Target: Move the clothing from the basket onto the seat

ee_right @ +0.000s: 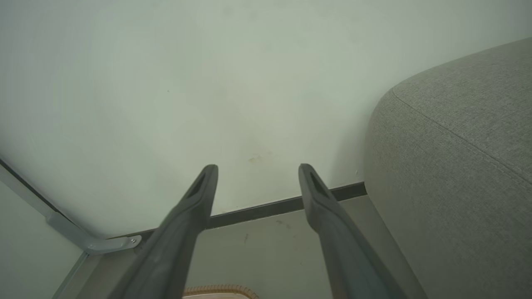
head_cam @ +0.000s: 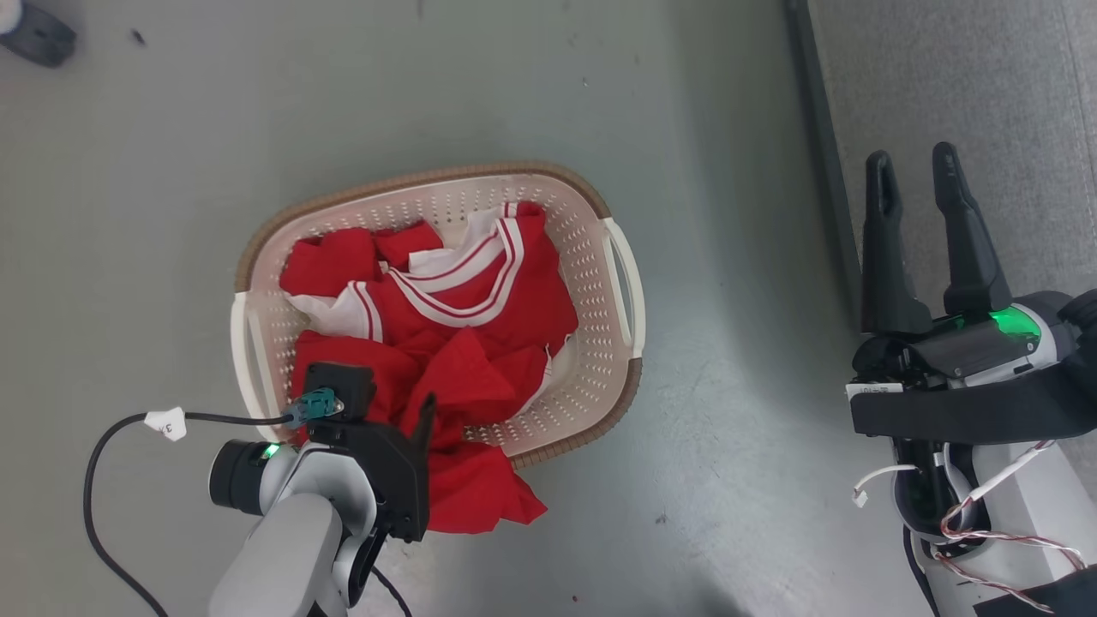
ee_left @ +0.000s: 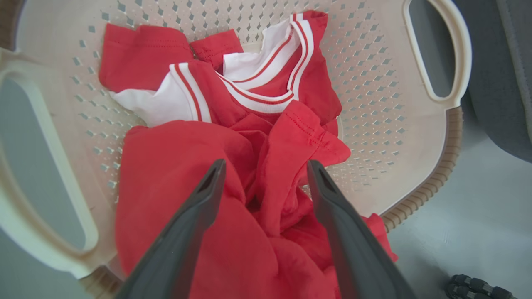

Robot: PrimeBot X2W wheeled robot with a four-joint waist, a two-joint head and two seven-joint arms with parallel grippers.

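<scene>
Currently, the basket (head_cam: pixel 411 182) is standing on the floor (head_cam: pixel 514 86), a smooth grey-green surface that is showing faint scuffs and small dark specks. The clothing (head_cam: pixel 463 317) is lying heaped inside the basket, red with white striped trim uppermost. One red fold is spilling over the near rim and hanging outside the basket.

The left gripper (ee_left: pixel 266 166) is pointing down into the heap at the near end of the basket. Its jaws are standing spread, with a raised ridge of red cloth sitting between them, and nothing is being clamped. A black cable (head_cam: pixel 103 446) carrying a white tag is looping across the floor beside the left arm.

The seat (head_cam: pixel 968 77) is occupying the right side of the head view, well apart from the basket, with a dark strip running along its base. Its grey woven cover is curving over a rounded corner in the right wrist view. The right gripper (head_cam: pixel 910 156) is hovering by the seat's edge, jaws released and holding nothing.

Beyond the right gripper, a pale wall (ee_right: pixel 208 62) is meeting the floor at a dark baseboard (ee_right: pixel 266 211), and a metal bracket (ee_right: pixel 95 243) is sitting at the lower left of that view.
</scene>
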